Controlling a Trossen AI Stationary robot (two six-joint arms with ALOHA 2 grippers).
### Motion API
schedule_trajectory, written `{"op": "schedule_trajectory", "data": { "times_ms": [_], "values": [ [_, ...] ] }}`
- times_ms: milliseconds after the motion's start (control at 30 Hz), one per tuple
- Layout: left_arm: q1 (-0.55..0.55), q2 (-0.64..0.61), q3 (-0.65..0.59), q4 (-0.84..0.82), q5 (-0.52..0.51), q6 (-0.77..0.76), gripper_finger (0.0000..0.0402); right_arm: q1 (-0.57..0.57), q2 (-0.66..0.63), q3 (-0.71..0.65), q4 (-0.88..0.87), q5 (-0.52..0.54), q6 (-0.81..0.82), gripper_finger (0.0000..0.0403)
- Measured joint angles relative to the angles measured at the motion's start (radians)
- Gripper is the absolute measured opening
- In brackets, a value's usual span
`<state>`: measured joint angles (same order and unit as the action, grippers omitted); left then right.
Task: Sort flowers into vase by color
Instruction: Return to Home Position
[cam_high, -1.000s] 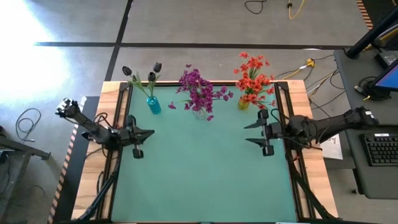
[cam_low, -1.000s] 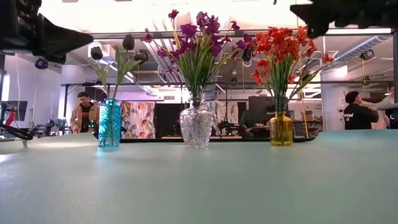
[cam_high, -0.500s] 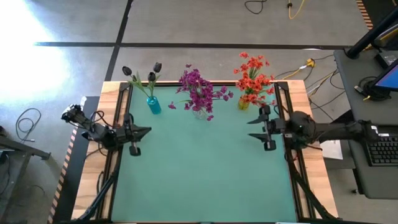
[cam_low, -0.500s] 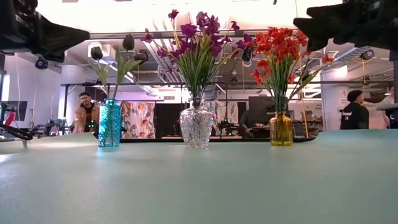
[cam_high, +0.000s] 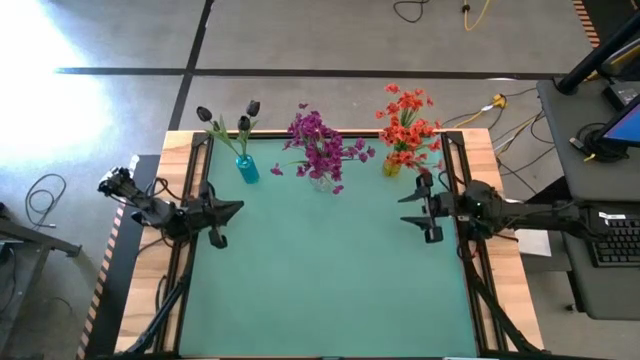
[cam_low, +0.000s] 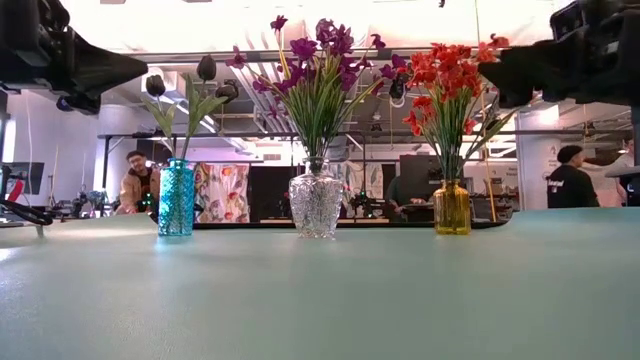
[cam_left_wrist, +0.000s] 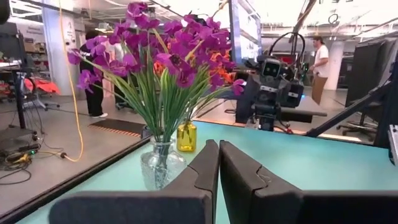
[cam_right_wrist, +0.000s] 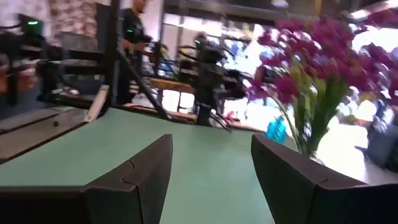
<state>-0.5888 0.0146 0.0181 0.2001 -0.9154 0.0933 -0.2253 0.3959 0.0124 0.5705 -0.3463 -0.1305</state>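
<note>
Sorting complete at the green table's (cam_high: 330, 280) far edge: near-black tulip buds (cam_high: 228, 118) in the blue glass vase (cam_high: 247, 170), magenta sprays (cam_high: 320, 145) in the clear glass vase (cam_high: 321, 181), orange-red clusters (cam_high: 407, 125) in the amber vase (cam_high: 391, 167). Left gripper (cam_high: 232, 209) pinched together, empty; right gripper (cam_high: 412, 212) half open. Homing apparently needs only a path clear of the blossoms.

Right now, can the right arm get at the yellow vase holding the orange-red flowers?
Probably yes. The right gripper is open and close to the yellow vase, with only bare green mat between them. The orange-red flowers spread wide above it, so a low approach looks safer.
</note>
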Motion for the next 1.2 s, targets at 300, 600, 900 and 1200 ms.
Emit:
{"op": "schedule_trajectory", "data": {
  "times_ms": [300, 600, 900, 1200],
  "values": [
    [0.0, 0.019, 0.0, -0.001, 0.0, -0.005, 0.0, 0.0, 0.0, 0.0, 0.032, 0.008, -0.037, 0.0212],
    [0.0, 0.034, 0.0, 0.0, 0.001, -0.005, 0.0, 0.0, -0.001, -0.001, 0.008, 0.01, 0.008, 0.0212],
    [0.0, 0.054, 0.0, 0.0, 0.002, -0.005, 0.0, 0.002, -0.091, -0.001, -0.145, 0.016, -0.024, 0.0212],
    [0.0, 0.08, 0.0, -0.001, 0.001, -0.005, 0.0, 0.013, -0.397, -0.003, -0.506, 0.084, -0.036, 0.0212]
  ]
}}
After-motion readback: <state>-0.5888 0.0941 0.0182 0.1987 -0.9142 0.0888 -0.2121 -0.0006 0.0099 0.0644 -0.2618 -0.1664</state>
